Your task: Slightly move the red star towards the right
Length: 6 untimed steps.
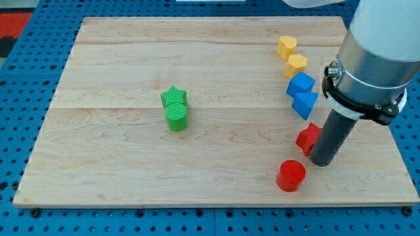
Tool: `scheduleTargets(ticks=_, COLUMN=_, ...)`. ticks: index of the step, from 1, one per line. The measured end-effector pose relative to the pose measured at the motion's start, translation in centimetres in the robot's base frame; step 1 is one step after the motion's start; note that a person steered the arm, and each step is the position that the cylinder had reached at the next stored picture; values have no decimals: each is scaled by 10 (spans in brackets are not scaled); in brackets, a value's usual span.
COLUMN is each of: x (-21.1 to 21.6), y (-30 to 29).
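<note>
You will find the small red star-shaped block (308,137) near the right edge of the pale wooden tabletop (131,59), toward the view's bottom; its right half is hidden behind the dark rod, so you cannot tell which way its points face or whether it has any long axis. My tip (323,162) stands just to the view's right of the star, touching it or very nearly so; the end effector is a plain rod, with nothing to open or close. The red cylinder block (291,175) sits just below the star, to the lower left of my tip; the blue triangular block (305,103) lies above the star, with a blue cube-like block (300,84) and two yellow blocks (296,64) (287,46) in a line further up; a green star block (174,96) and green cylinder block (176,117) touch each other well apart, near the tabletop's centre.
</note>
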State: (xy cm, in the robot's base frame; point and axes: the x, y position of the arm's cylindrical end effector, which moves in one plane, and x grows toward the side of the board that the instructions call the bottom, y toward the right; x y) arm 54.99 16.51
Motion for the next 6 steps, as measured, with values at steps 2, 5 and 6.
scheduleTargets(ticks=2, x=28, y=3)
scheduleTargets(ticks=5, x=-15, y=-34)
scheduleTargets(ticks=6, x=-18, y=-28)
